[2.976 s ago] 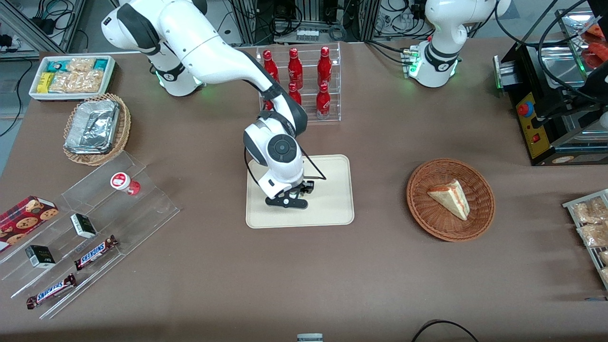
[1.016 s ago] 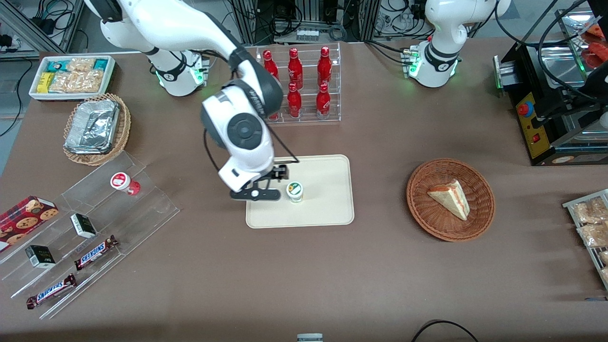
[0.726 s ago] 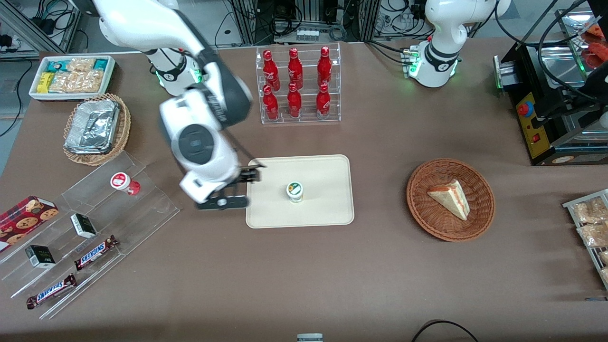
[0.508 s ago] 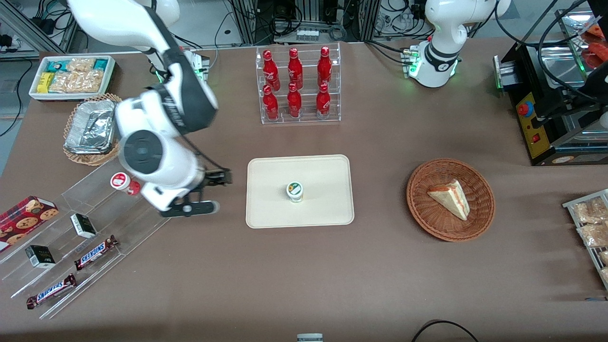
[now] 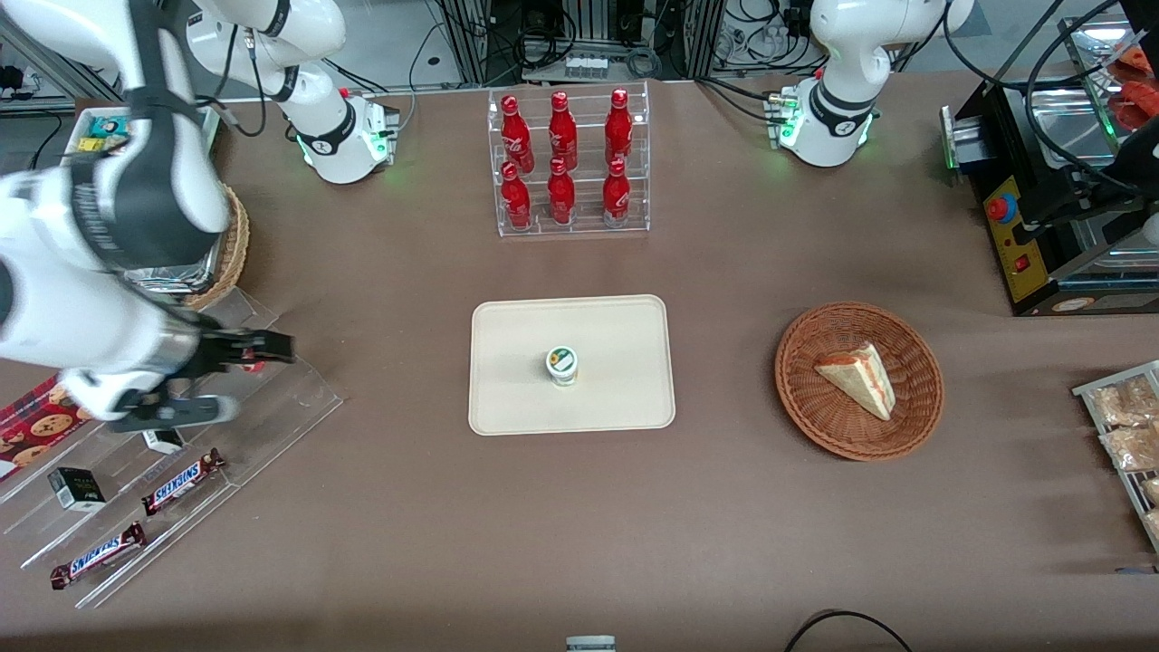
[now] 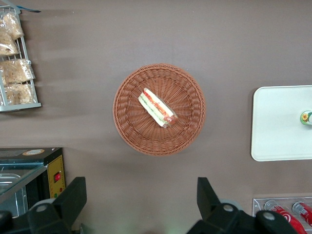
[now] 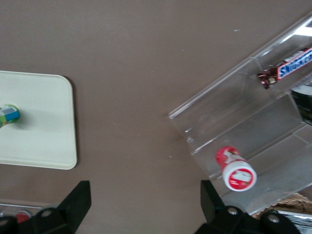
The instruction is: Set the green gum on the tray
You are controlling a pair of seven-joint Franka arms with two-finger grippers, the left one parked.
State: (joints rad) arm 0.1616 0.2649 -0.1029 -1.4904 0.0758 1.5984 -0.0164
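Green gum (image 5: 562, 365): it stands upright on the tray, near the middle, and nothing touches it.
Tray (image 5: 616, 403): it lies flat on the table. There is bare tray all around the gum, out to the low rim.
Tool (image 5: 237, 378): it hangs above the clear step shelf (image 5: 290, 398), well apart from the tray, toward the working arm's end of the table. Its two fingers are spread wide with nothing between them.
Red-lidded bottle (image 7: 236, 170): it stands on the clear step shelf, under the tool.
Open room: a wide strip of bare brown table (image 5: 398, 299) lies between the shelf's edge and the tray's edge.
Wicker basket (image 5: 914, 426): it holds a sandwich (image 5: 857, 378), apart from the tray, toward the parked arm's end.
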